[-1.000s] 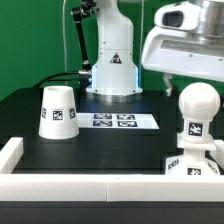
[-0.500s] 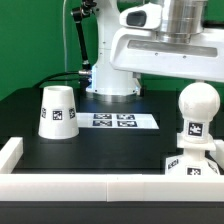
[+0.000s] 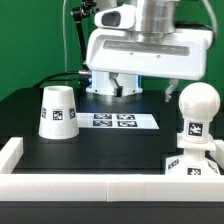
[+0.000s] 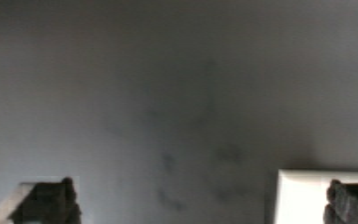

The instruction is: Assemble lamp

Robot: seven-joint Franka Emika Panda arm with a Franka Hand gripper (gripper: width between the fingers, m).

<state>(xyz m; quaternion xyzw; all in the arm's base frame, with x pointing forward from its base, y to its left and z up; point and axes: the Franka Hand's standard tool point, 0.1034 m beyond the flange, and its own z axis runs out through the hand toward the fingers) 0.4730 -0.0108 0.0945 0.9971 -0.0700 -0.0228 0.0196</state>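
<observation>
Hovering high above the black table [image 3: 110, 150], our gripper [image 4: 197, 200] carries nothing: the wrist view shows its two dark fingertips [image 4: 46, 201] spread wide apart, with only bare tabletop and a white corner, probably the marker board [image 3: 116, 121], between them.

We see the bulb [image 3: 196, 108] already seated upright by its neck on the square base [image 3: 194, 166] at the exterior view's right. The shade [image 3: 58, 111] stands well apart at the exterior view's left, mouth down, narrow end up, untouched. We judge the shade to be the next part to fetch.

Our worries lie there. Its wall tapers and looks smooth, so a pinch on the slope could squeeze it upward out of the jaws or tip it. Coming down off-centre would knock it over and let it roll toward the white rail [image 3: 20, 150]. Later, lowering it over the bulb at a tilt could nudge the round head and unseat bulb and base together.
</observation>
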